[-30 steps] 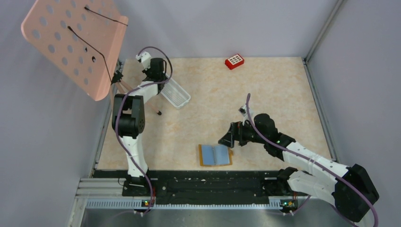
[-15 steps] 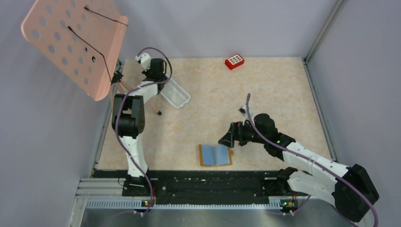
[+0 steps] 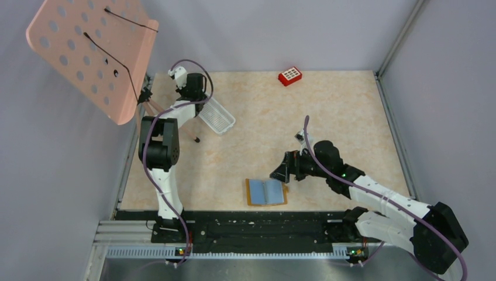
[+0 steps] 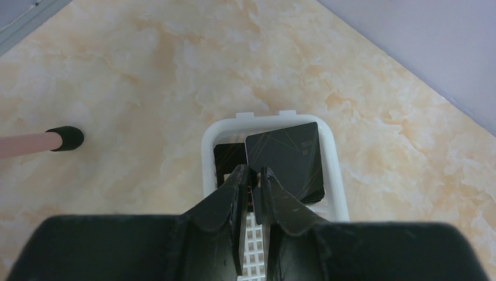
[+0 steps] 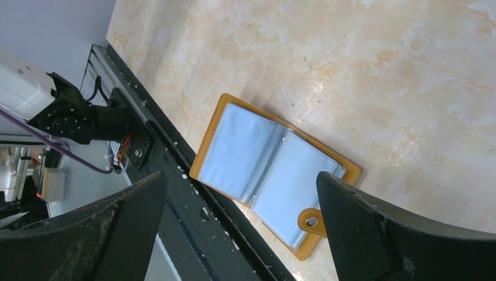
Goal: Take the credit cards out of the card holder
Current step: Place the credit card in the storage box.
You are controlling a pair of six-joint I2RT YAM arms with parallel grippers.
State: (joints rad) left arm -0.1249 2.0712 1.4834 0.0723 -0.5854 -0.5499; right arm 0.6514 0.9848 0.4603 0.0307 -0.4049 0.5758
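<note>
Looking like a robotics lab test cell. Boxing in a beige marble-patterned tabletop [image 3: 327, 117] with plain grey partition walls [image 3: 263, 29] on three sides. Carrying two white-and-black jointed robot arms [image 3: 159, 146], bolted to a black slotted mounting rail [image 3: 257, 225] along the near edge, with a silver ribbed aluminium frame [image 3: 245, 253] running just below it. Trailing loose purple cables [image 3: 190, 59] off both arms. Standing a pink perforated board [image 3: 88, 52] beside the left wall, tilting over the table's corner.
</note>
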